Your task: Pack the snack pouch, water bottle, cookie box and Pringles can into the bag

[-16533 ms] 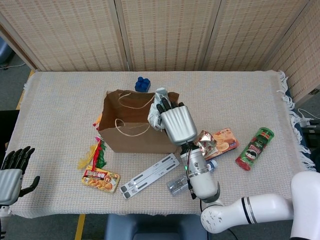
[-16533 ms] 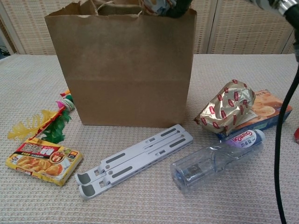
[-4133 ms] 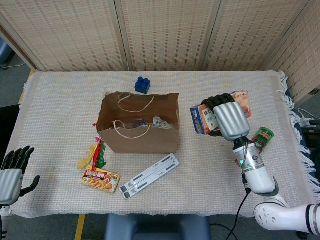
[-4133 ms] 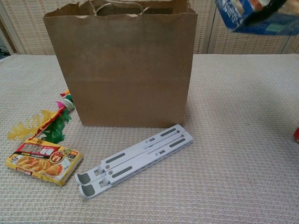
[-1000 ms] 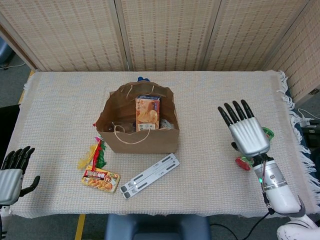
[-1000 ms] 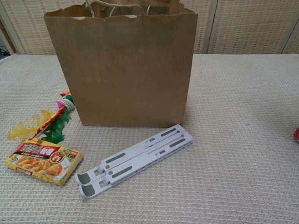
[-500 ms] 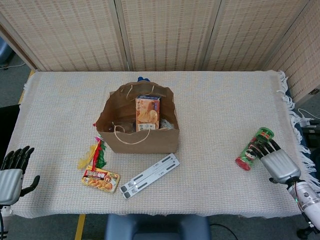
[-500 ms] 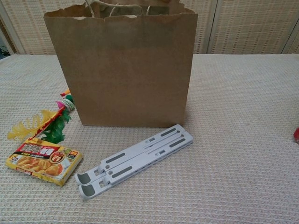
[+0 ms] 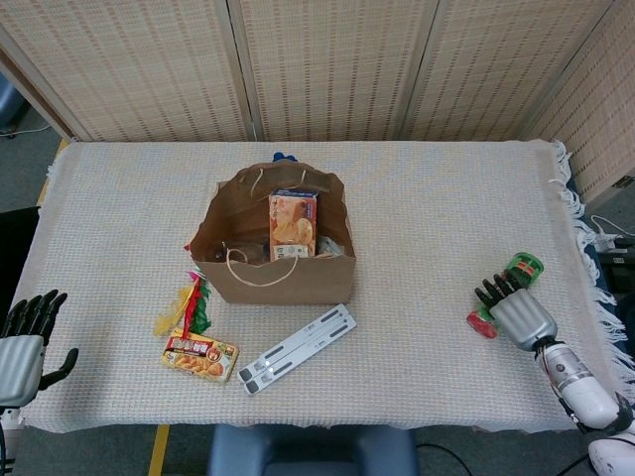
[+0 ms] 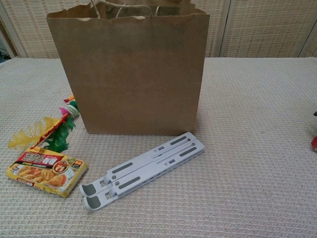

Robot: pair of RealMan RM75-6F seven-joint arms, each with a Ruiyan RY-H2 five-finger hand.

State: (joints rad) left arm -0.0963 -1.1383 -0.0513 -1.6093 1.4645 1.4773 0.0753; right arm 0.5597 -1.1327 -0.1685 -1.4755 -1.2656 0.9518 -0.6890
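Head view, one bag (image 9: 273, 268) with one cookie box (image 9: 292, 224); right robot hand (image 9: 518, 312) over one Pringles can (image 9: 519, 269), grasp unclear; left robot hand (image 9: 22, 347) released

Colours: mostly brown, beige and grey, a few bright spots.
Bag (image 9: 273, 260) plain kraft brown; cookie box (image 9: 293, 225) inside orange with blue top edge. Pringles can (image 9: 508, 286) green, red base end. Tablecloth (image 9: 427, 218) beige waffle weave. Folding stand (image 10: 142, 170) light grey. Snack pack (image 10: 46, 170) yellow-red. Screens (image 9: 327, 69) tan woven. Right hand (image 9: 516, 312) silver back, black fingers; left hand (image 9: 22, 347) likewise.
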